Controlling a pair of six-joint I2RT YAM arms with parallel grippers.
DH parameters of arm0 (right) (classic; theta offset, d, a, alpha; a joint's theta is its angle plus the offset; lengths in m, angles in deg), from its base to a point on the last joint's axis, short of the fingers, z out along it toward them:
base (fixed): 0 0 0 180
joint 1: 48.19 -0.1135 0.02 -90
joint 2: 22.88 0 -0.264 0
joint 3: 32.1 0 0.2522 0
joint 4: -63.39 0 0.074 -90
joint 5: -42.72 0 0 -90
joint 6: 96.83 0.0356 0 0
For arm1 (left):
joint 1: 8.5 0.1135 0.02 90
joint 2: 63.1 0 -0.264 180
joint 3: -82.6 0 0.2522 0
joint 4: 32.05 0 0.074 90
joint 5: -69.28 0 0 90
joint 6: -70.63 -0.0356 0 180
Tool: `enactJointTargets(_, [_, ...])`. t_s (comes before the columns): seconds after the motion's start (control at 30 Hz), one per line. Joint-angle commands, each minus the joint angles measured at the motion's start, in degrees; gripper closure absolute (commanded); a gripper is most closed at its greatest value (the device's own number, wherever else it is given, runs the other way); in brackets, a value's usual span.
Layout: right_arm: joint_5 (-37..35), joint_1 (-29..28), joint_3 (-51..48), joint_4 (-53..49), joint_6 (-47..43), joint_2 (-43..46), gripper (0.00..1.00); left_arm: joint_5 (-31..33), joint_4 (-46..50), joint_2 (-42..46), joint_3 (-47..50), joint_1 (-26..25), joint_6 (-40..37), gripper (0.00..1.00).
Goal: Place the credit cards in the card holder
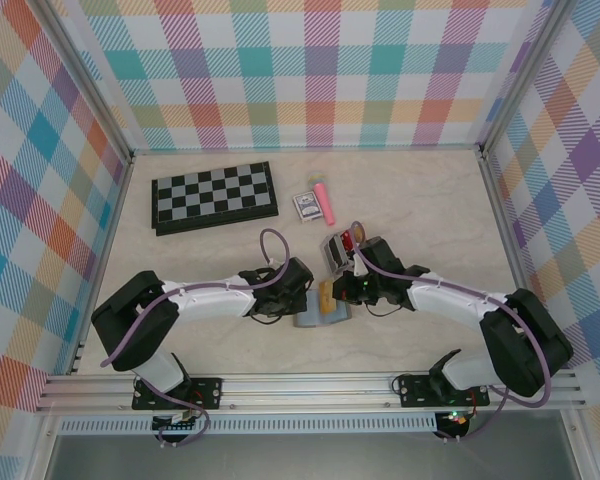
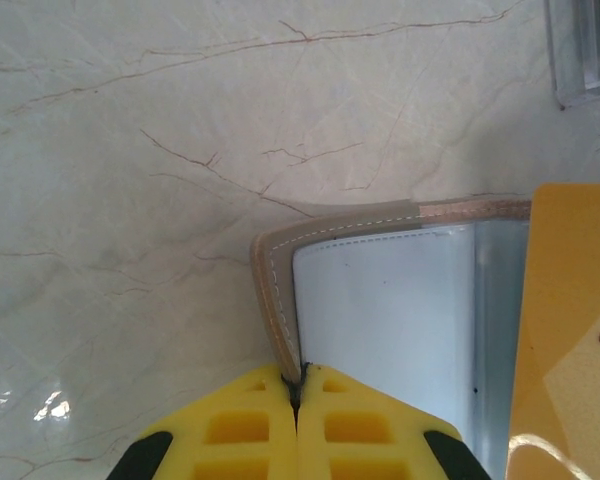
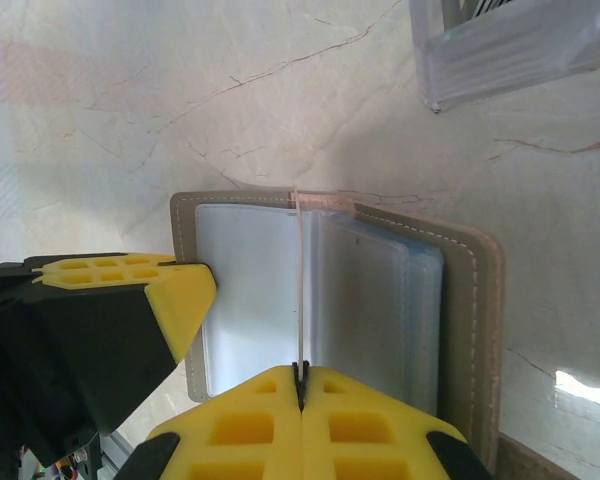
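The card holder lies open on the table, grey-brown with clear sleeves; from above it sits between the two arms. My left gripper is shut on the edge of its left cover. My right gripper is shut on a tan-yellow credit card, held edge-on and upright over the holder's middle fold. The left wrist view has that card at the right, and from above it shows as a yellow strip. A red card stands in the rack behind.
A small clear slotted rack stands just beyond the holder, its corner close by. Further back lie a blue-white card box, a pink object and a folded chessboard. Checked walls enclose the table.
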Motion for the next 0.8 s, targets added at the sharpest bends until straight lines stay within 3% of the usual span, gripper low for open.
enactJointTargets(0.0, [1.68,-0.43,-0.94,1.65,0.58,-1.53,0.97,-0.33,0.11,-1.13,-0.73,0.59,-0.52,0.96])
enactJointTargets(0.4, [1.38,-3.30,-4.73,4.88,1.10,-5.72,0.98,-0.46,0.15,-1.65,-0.83,0.57,0.46,0.96])
enactJointTargets(0.77, [-1.97,-3.30,-5.48,5.55,4.70,2.17,0.99,-0.31,0.69,-1.57,-0.62,0.57,1.60,0.97])
